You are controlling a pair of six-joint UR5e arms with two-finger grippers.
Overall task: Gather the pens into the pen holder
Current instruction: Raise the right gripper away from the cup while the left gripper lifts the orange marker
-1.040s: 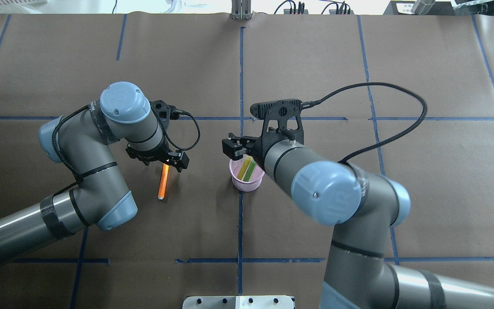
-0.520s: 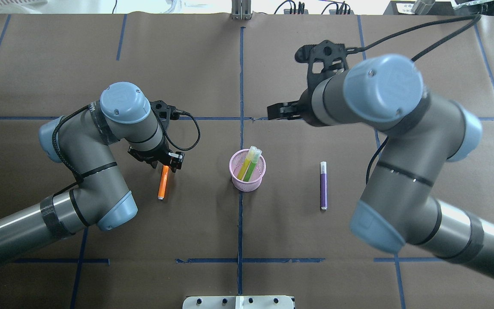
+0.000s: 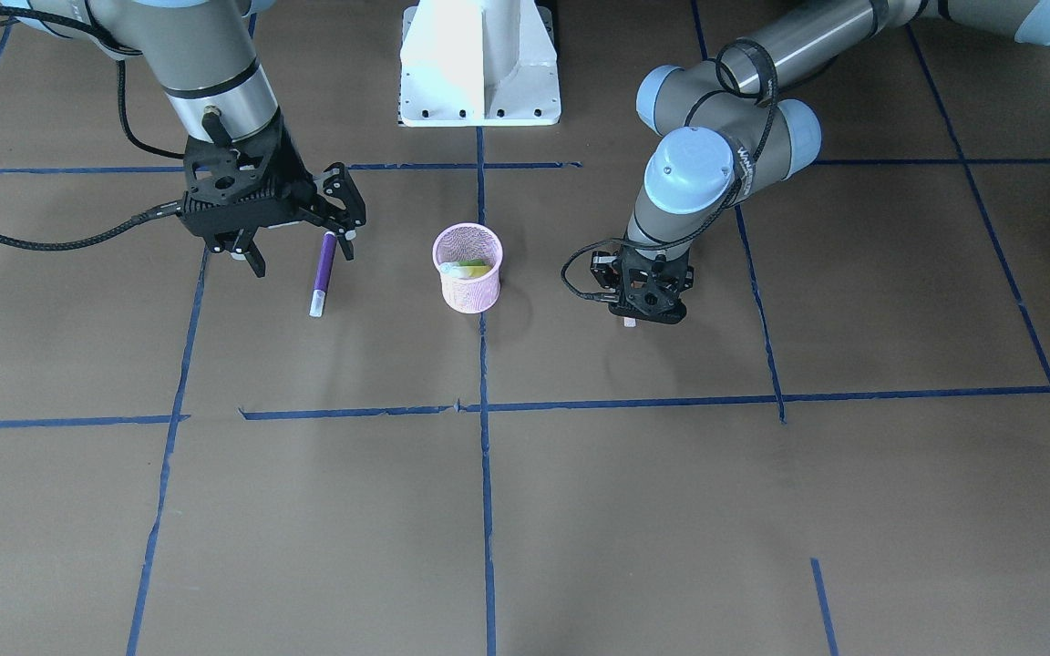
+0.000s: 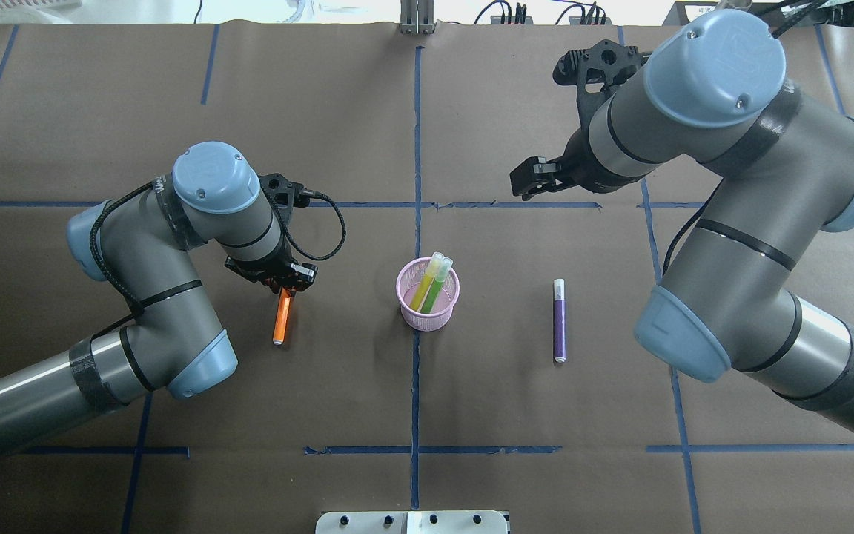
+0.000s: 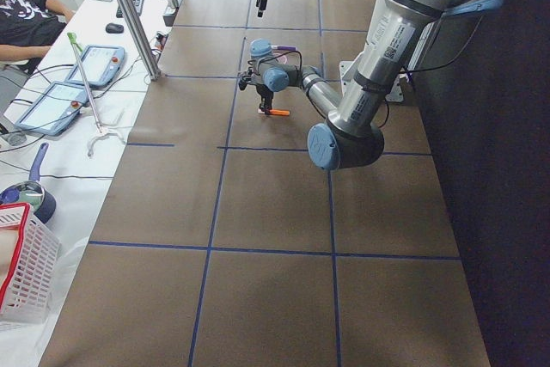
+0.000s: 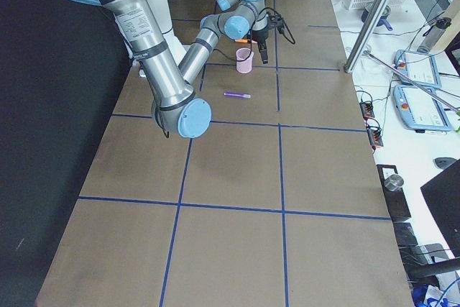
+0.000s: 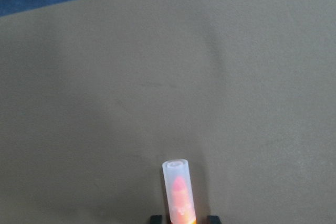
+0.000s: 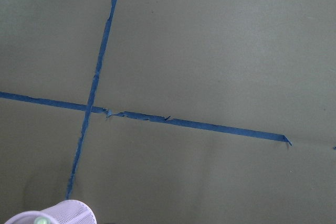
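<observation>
Overhead exterior coverage is being used for the count: four pens, one pen holder and two end effectors are being tallied. Two of the pens, the yellowish pen (image 4: 424, 283) and the green pen (image 4: 436, 288), are being kept inside the pink mesh pen holder (image 4: 428, 317). They are leaning side by side with their pale caps sticking out above its rim. The holder is being carried by the desk (image 4: 249, 415) near the middle, on a blue tape line (image 4: 414, 386).

The orange pen (image 4: 282, 319) is lying flat on the desk on the robot's left side, well apart from the holder. Its far end is being grasped by the left end effector (image 4: 286, 285); in the left wrist-mounted view the capped pen is being flanked closely by both fingertips.

The purple pen (image 4: 559, 320) is lying alone on the robot's right side. The right end effector (image 4: 529, 180) is being held released, raised above the desk and gripping nothing.

Lettering (image 3: 747, 164) is being shown on the left arm's wrist, but it is too small to be read.
</observation>
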